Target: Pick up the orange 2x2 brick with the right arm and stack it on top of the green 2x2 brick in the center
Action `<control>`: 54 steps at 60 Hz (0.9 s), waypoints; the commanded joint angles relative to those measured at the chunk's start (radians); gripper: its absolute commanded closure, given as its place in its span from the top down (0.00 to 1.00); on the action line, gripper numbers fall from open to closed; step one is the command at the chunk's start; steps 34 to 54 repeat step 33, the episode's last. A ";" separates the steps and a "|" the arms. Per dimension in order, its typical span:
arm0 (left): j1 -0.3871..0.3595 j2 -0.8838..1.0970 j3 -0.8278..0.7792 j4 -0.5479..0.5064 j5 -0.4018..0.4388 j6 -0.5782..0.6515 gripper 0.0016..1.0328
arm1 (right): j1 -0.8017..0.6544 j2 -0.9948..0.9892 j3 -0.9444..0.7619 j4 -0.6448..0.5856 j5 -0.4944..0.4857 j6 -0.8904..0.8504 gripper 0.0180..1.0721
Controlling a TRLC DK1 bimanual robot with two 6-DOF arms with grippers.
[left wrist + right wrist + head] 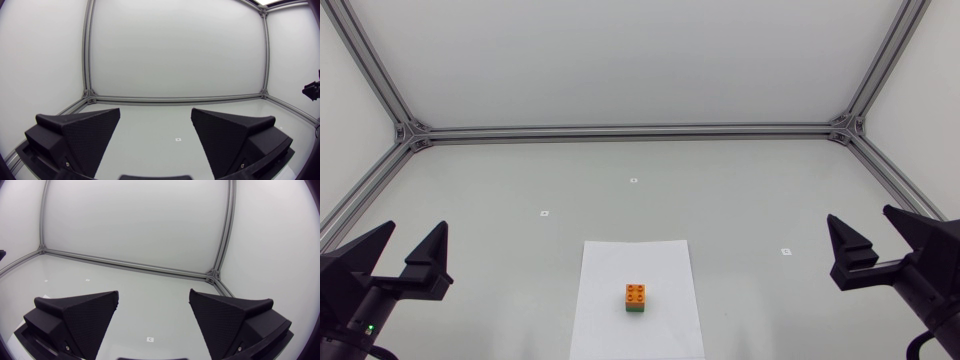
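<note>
- orange 2x2 brick (635,293): studs up, level, seated squarely atop the green one
- green 2x2 brick (635,309): underneath, only its front edge showing, resting mid white sheet (605,320)

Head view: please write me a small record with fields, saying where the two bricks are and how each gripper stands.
orange brick: sits on top of the green brick, aligned with it
green brick: under the orange one, on the paper sheet
paper sheet: white, flat on the table, near its front middle
left gripper: open, empty, off to the left side, away from the bricks
right gripper: open, empty, off to the right side, away from the bricks
stack: done, judging by how the bricks lie
</note>
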 commanded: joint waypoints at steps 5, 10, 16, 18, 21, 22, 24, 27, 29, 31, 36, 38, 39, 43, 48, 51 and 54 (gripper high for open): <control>0.007 -0.008 -0.041 -0.015 0.004 0.013 0.96 | 0.019 -0.060 -0.092 0.083 0.024 0.073 0.95; 0.007 -0.008 -0.041 -0.013 0.004 0.013 0.96 | 0.026 -0.093 -0.138 0.132 0.038 0.102 0.95; 0.007 -0.008 -0.041 -0.013 0.004 0.013 0.96 | 0.035 -0.129 -0.188 0.184 0.052 0.132 0.95; 0.007 -0.008 -0.041 -0.013 0.004 0.013 0.96 | 0.037 -0.139 -0.202 0.199 0.056 0.141 0.95; 0.007 -0.008 -0.041 -0.015 0.004 0.013 0.96 | 0.037 -0.139 -0.202 0.199 0.056 0.141 0.95; 0.007 -0.008 -0.041 -0.015 0.004 0.013 0.96 | 0.037 -0.139 -0.202 0.199 0.056 0.141 0.95; 0.007 -0.008 -0.041 -0.015 0.004 0.013 0.96 | 0.037 -0.139 -0.202 0.199 0.056 0.141 0.95; 0.007 -0.008 -0.041 -0.015 0.004 0.013 0.96 | 0.037 -0.139 -0.202 0.199 0.056 0.141 0.95; 0.007 -0.008 -0.041 -0.015 0.004 0.013 0.96 | 0.037 -0.139 -0.202 0.199 0.056 0.141 0.95; 0.007 -0.008 -0.041 -0.013 0.004 0.013 0.96 | 0.037 -0.139 -0.202 0.199 0.056 0.141 0.95; 0.007 -0.008 -0.041 -0.015 0.004 0.013 0.96 | 0.037 -0.139 -0.202 0.199 0.056 0.141 0.95; 0.007 -0.008 -0.041 -0.015 0.004 0.013 0.96 | 0.037 -0.139 -0.202 0.199 0.056 0.141 0.95; 0.007 -0.008 -0.041 -0.015 0.004 0.013 0.96 | 0.037 -0.139 -0.202 0.199 0.056 0.141 0.95; 0.007 -0.008 -0.041 -0.015 0.004 0.013 0.96 | 0.037 -0.139 -0.202 0.199 0.056 0.141 0.95; 0.007 -0.008 -0.041 -0.015 0.004 0.013 0.96 | 0.037 -0.139 -0.202 0.199 0.056 0.141 0.95; 0.007 -0.008 -0.041 -0.015 0.004 0.013 0.96 | 0.037 -0.139 -0.202 0.199 0.056 0.141 0.95; 0.007 -0.008 -0.041 -0.015 0.004 0.013 0.96 | 0.037 -0.139 -0.202 0.199 0.056 0.141 0.95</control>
